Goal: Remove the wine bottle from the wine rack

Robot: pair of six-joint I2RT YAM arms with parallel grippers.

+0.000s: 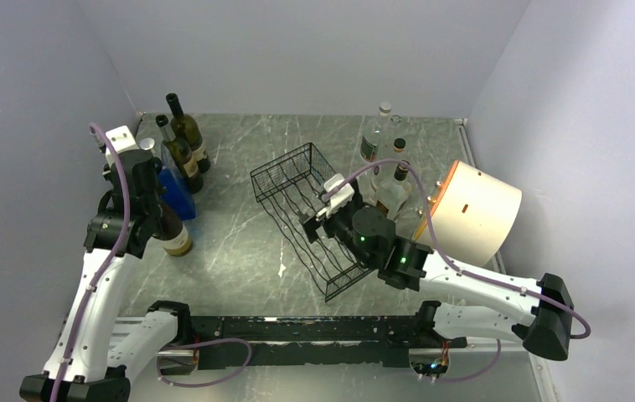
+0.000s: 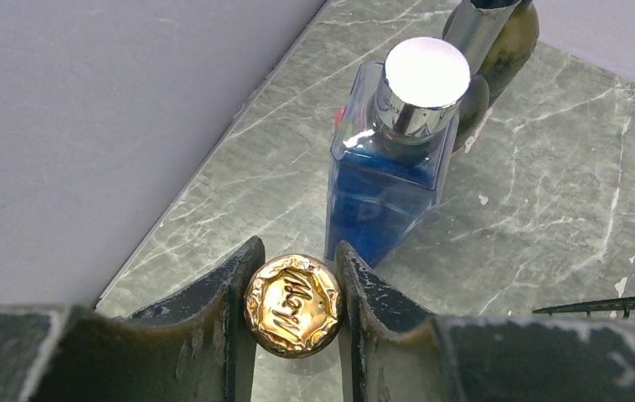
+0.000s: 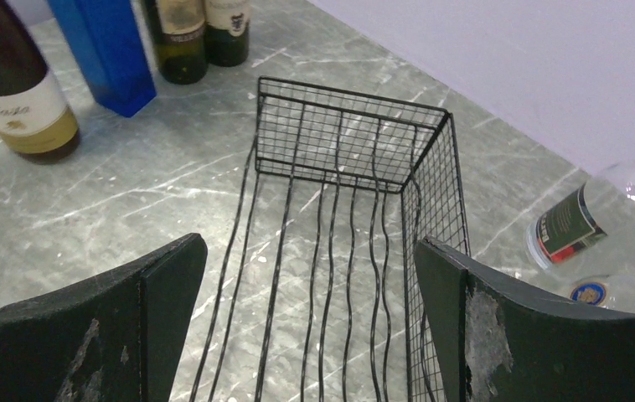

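Wine bottle (image 1: 173, 234): standing upright on the table (image 1: 239, 251), left of the wine rack (image 1: 306, 213) and apart from it, just near of a blue bottle (image 2: 385, 176). Left gripper (image 2: 296, 268): reaching in, tipped slightly down, jaws clamping the bottle's gold foil top. Wine rack: lying mid-table, cradles holding nothing. Right gripper (image 3: 307, 247): hovering over the rack's near end, jaws spread wide, arm stretching in from the right. Two dark bottles (image 1: 184, 146): standing far left.

Blue bottle (image 1: 178, 195) beside wine bottle (image 1: 174, 235); bare table (image 1: 239, 243) toward wine rack (image 3: 343, 138)
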